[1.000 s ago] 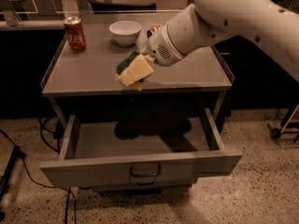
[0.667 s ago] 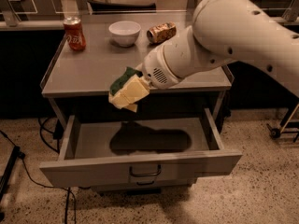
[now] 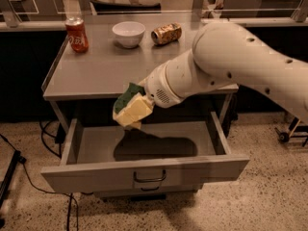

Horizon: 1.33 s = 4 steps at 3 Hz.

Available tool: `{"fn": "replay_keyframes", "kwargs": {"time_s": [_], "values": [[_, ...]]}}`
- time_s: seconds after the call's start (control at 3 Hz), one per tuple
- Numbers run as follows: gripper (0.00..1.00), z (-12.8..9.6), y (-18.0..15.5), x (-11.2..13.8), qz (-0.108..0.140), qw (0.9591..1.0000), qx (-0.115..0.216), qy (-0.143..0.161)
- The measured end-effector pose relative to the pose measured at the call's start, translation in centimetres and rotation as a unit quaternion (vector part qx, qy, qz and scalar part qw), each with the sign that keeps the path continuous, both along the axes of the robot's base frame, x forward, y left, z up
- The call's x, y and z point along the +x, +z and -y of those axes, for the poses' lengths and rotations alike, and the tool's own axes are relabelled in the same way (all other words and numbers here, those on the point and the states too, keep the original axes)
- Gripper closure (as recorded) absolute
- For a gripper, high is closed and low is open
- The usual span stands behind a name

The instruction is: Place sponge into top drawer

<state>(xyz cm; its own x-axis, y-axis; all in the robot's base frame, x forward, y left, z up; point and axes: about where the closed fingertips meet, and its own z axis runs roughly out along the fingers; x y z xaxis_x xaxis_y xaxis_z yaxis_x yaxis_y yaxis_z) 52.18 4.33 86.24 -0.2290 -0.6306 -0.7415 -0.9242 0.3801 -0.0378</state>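
The sponge (image 3: 128, 100), dark green, hangs in the air above the left-middle of the open top drawer (image 3: 96, 148). My gripper (image 3: 134, 112) is at the end of the big white arm (image 3: 216, 66) and is shut on the sponge, just in front of the tabletop's front edge. The drawer is pulled fully out; its grey front panel (image 3: 86, 176) has a small wire handle (image 3: 149, 178) at centre. The arm's shadow lies on the drawer floor, where nothing else shows. Part of the sponge is hidden by the gripper.
On the grey tabletop (image 3: 106, 69) stand a red soda can (image 3: 77, 34) at the back left and a white bowl (image 3: 128, 33); a can (image 3: 166, 33) lies on its side beside the bowl. Cables (image 3: 19, 167) run over the floor at the left. A wheeled stand (image 3: 291, 129) is at the right.
The gripper has carried the sponge from above the tabletop forward, past the table's front edge, and lower, over the open drawer. The cans and bowl have not moved.
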Motion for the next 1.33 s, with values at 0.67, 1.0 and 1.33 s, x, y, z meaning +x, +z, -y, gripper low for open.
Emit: {"fn": "replay_keyframes", "kwargs": {"time_s": [0.67,1.0,1.33], "values": [[1.0,-1.0,-7.6,0.6,-0.01,0.9998,-0.005,0.016],[1.0,-1.0,-7.7,0.6,-0.01,0.9998,-0.005,0.016],[1.0,-0.4,-9.9,0.5,-0.002,0.9997,-0.014,0.019]]}}
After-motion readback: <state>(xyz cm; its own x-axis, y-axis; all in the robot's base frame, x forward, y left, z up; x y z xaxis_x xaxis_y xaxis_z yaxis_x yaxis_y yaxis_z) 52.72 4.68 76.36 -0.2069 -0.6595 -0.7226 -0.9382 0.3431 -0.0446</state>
